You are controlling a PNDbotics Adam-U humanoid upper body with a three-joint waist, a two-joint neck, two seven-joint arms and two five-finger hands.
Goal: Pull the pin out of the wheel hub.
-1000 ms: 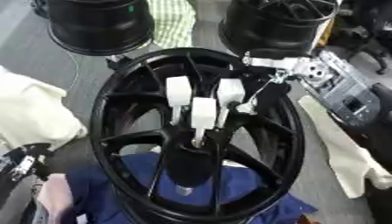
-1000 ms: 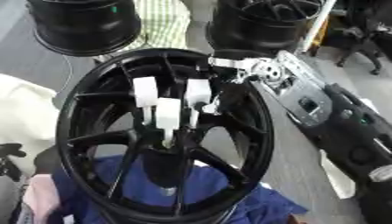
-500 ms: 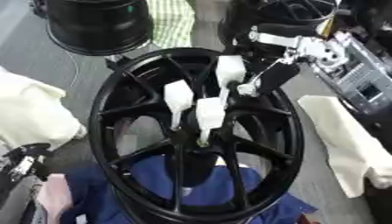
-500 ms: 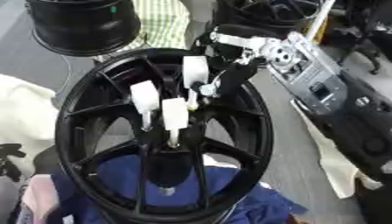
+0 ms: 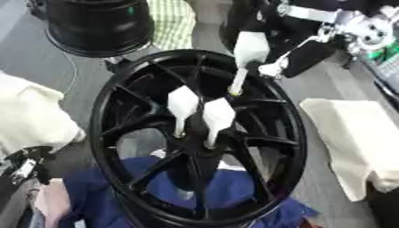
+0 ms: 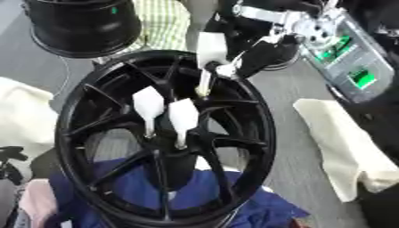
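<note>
A black spoked wheel hub (image 5: 109,111) lies tilted in the middle of the view. Two white-handled pins (image 5: 183,104) (image 5: 219,116) stand in its centre. A third white-handled pin (image 5: 249,46) hangs clear above the hub's upper rim, its thin shaft pointing down. My right hand (image 6: 257,51) comes in from the upper right and is shut on this pin, pinching it just below the handle. My left hand (image 5: 23,162) shows partly at the lower left edge, away from the hub.
A second black wheel (image 5: 97,26) stands at the back left, and another behind my right arm. Cream cloths lie to the right (image 5: 351,142) and left (image 5: 27,116) of the hub. A blue cloth (image 5: 226,196) lies under it.
My right hand has drawn one pin up and away to the upper right, out of the hub's centre. The other two pins stay in place. The camera has shifted slightly.
</note>
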